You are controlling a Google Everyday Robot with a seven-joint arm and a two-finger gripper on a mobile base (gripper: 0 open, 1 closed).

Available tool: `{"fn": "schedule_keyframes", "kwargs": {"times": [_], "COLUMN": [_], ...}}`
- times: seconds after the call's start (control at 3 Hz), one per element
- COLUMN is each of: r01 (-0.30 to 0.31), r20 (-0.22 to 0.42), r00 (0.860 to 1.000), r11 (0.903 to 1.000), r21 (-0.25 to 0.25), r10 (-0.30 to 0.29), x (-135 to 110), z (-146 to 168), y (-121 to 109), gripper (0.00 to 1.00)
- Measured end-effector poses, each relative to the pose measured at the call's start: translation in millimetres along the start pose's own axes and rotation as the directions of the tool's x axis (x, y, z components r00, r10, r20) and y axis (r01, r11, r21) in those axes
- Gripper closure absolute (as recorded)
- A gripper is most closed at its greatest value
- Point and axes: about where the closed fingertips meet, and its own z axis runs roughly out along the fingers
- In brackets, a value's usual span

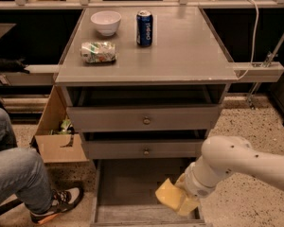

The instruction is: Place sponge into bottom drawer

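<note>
The pale yellow sponge (pixel 167 196) is held at the end of my white arm, just above the right front part of the open bottom drawer (pixel 125 183). My gripper (pixel 185 196) is shut on the sponge, and the sponge and wrist mostly hide its fingers. The drawer is pulled out at the foot of the grey cabinet and shows a bare grey floor. The two shallower drawers above it are closed.
On the cabinet top stand a white bowl (pixel 106 21), a blue can (pixel 144 28) and a green-and-white can lying on its side. A cardboard box (pixel 54 143) sits left of the cabinet. A seated person's leg (pixel 14 174) and shoe (pixel 57 205) are at lower left.
</note>
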Motion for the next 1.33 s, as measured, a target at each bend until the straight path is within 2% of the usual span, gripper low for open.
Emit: {"fn": "schedule_keyframes", "kwargs": {"times": [0.33, 0.67, 1.0, 1.33], "r01": [-0.055, -0.054, -0.107, -0.182], "r20": [0.049, 0.047, 0.024, 0.0], "r00": [0.997, 0.997, 0.994, 0.983], "r11": [0.9981, 0.9981, 0.994, 0.9832], "r21": [-0.029, -0.03, -0.021, -0.003], "r10": [0.057, 0.055, 0.107, 0.182], "x": [-14, -14, -12, -16], "z": [61, 61, 77, 131], "y": [9, 10, 3, -19], "gripper": [1.0, 1.0, 1.0, 1.0]}}
